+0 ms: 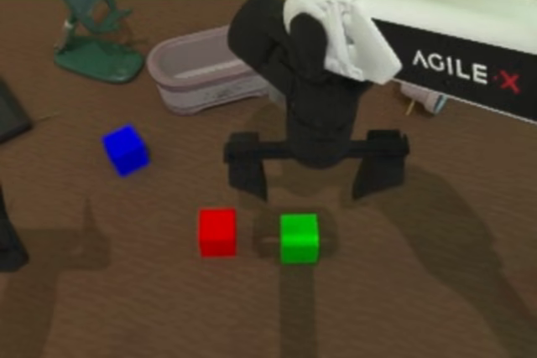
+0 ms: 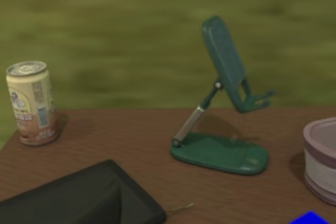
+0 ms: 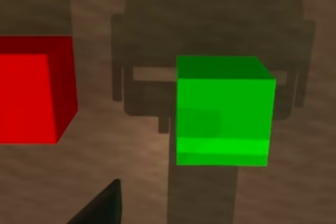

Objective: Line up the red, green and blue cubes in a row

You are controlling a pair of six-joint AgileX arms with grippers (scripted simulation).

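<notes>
The right gripper (image 1: 315, 172) hangs above the table (image 1: 419, 291) just beyond the green cube (image 1: 299, 238), its two dark fingers (image 1: 246, 169) spread wide and holding nothing. The red cube (image 1: 217, 232) sits just left of the green one, a small gap between them, both in the near middle. The blue cube (image 1: 126, 150) lies farther back and well to the left, turned at an angle. The right arm's bulk covers part of the oval tub (image 1: 193, 73) behind it. A green phone stand (image 1: 92, 23) occupies the far left. The left arm shows only as a dark shape cut off at the left edge; its fingers cannot be seen. Its wrist view shows a drink can (image 2: 31, 103) and a black tray's (image 2: 79, 198) corner.
</notes>
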